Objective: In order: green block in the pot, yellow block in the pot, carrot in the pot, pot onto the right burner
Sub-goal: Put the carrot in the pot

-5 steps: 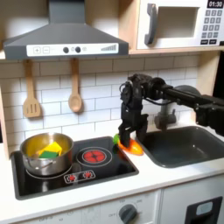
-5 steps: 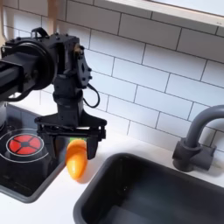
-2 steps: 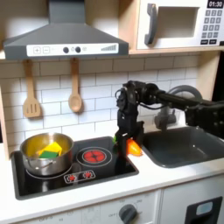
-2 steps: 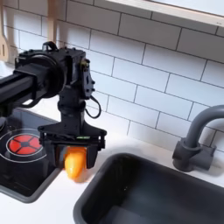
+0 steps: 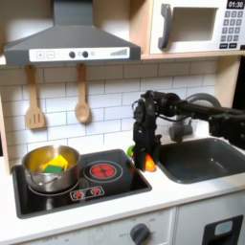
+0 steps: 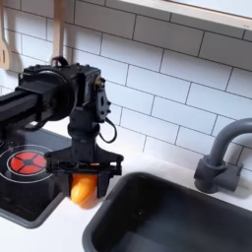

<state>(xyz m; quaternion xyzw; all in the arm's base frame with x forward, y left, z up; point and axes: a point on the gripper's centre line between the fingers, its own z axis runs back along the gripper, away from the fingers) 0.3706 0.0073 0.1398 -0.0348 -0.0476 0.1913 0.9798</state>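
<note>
**Now: gripper down on the carrot at the stove's edge**

Over on the first exterior view's left, the pot (image 5: pixel 50 168) sits on the left burner with the green block (image 5: pixel 55 165) and the yellow block (image 5: pixel 46 169) inside it — both already in. Next along, the red-ringed right burner (image 5: pixel 101 170) is bare. Further right, between stove and sink (image 5: pixel 203 158), the gripper (image 5: pixel 144 161) points straight down, fingers closed around the carrot (image 6: pixel 85 188), which touches the counter by the cooktop's edge.
</note>
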